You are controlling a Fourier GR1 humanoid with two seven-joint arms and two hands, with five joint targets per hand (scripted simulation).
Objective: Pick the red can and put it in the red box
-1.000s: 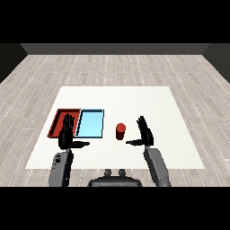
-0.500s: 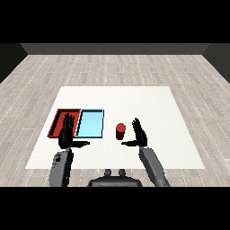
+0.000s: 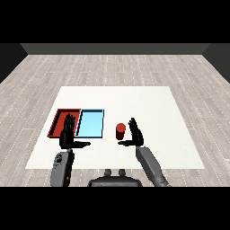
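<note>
The red can point(image 3: 120, 131) stands upright at frame centre on the worktop point(image 3: 148, 108); my right robot hand point(image 3: 135, 134) (fingers spread, thumb extended) sits just beside it. The red tray point(image 3: 59, 118) lies left.

light blue tray point(image 3: 91, 124), white table point(image 3: 148, 108), grey plank floor point(image 3: 112, 69)

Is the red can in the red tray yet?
No. The red can stands upright on the table, right of the light blue tray, beside the open right hand.
</note>
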